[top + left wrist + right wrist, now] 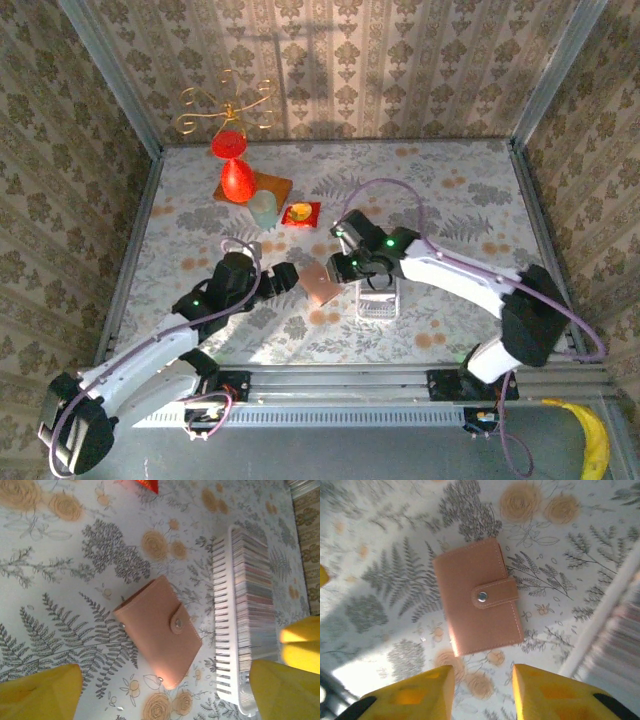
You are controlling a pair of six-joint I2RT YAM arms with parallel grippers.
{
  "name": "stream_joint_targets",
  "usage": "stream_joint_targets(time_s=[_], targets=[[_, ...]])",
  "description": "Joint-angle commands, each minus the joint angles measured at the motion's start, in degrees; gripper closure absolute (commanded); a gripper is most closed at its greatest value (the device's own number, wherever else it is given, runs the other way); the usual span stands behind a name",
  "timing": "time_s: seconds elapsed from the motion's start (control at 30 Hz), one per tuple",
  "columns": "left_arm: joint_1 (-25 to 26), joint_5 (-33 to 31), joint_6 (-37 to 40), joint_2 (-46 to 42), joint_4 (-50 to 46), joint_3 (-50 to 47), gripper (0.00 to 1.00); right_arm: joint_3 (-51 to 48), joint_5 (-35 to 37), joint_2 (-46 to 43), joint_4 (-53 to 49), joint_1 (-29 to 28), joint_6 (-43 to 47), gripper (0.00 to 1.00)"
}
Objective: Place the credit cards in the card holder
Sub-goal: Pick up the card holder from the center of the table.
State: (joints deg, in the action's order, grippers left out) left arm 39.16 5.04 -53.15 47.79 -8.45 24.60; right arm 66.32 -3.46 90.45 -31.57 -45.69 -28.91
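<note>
- Mid-tabletop [450, 200], btwn the 2 arms: card holder [322, 283] lies flat and shut, snap tab [495, 592] fastened.
- Holder's long axis: near upright in right wrist view, slightly tilted. In left wrist view it runs diag., upper L to lower R.
- That axis is skewed vs the tray [222, 630], whose long side runs straight up that view.
- Tab wraps over the long edge facing the tray; opposite long edge faces away.
- Tray sits just beside holder on robot's R, small gap, not touching.
- Cards [255, 590] stand on edge in a packed row inside tray, row along tray's length; edges show, faces hidden.
- L gripper [165, 670]: spread wide, grasping nothing, hanging just L of holder in top view.
- R gripper [481, 680]: fingers partway in, narrow gap, nothing btwn them; holder's short end lies just ahead of the tips.
- Far L, well apart: red ornament [236, 180], pale cup [263, 208], red packet [301, 214].
</note>
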Motion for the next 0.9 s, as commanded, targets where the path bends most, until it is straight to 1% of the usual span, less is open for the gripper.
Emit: stream_joint_targets(time_s=[0.0,0.03,0.1,0.13,0.2,0.27,0.33,0.47,0.57,0.67,0.8,0.87], targets=[[0.3,-4.5,-3.5,-2.2,-0.6,-1.6,0.15,4.9,-0.3,6.4,-1.6,-1.2,0.1,0.75],[0.3,-5.9,-3.5,-3.6,-2.3,-1.7,0.17,6.2,0.1,8.3,-2.0,-1.3,0.2,0.76],[0.3,-7.4,-4.6,-7.1,-2.8,-3.5,0.2,8.4,0.7,12.1,-2.5,-1.5,0.6,0.82],[0.3,-7.5,-5.5,-8.5,-2.0,-4.6,0.21,9.5,1.8,13.7,-2.9,-1.3,0.6,0.85],[0.3,-7.4,-7.2,-10.8,-0.5,-6.6,0.23,11.5,3.8,16.3,-3.6,-1.3,0.8,0.87],[0.4,-7.0,-8.8,-11.7,0.0,-7.3,0.27,12.8,4.3,18.2,-3.6,-1.0,0.8,0.88],[0.6,-6.0,-10.1,-11.3,2.3,-8.4,0.28,14.2,4.6,20.2,-3.8,-0.7,0.8,0.91],[1.2,-4.9,-10.8,-7.5,5.1,-8.3,0.28,15.4,5.3,23.1,-4.7,0.0,0.8,0.97],[2.4,-5.0,-10.5,-4.2,7.4,-7.6,0.28,14.6,6.1,24.3,-4.7,0.4,0.5,0.99],[4.1,-5.8,-11.7,-0.4,11.6,-7.9,0.29,13.2,6.1,25.4,-4.4,1.4,0.3,1.0],[6.1,-5.2,-12.5,7.2,17.8,-6.8,0.3,10.9,5.4,25.6,-3.1,2.2,-0.3,1.0],[6.6,-5.3,-13.1,11.0,20.4,-6.2,0.33,10.0,5.4,25.2,-2.6,2.2,-0.7,1.0]])
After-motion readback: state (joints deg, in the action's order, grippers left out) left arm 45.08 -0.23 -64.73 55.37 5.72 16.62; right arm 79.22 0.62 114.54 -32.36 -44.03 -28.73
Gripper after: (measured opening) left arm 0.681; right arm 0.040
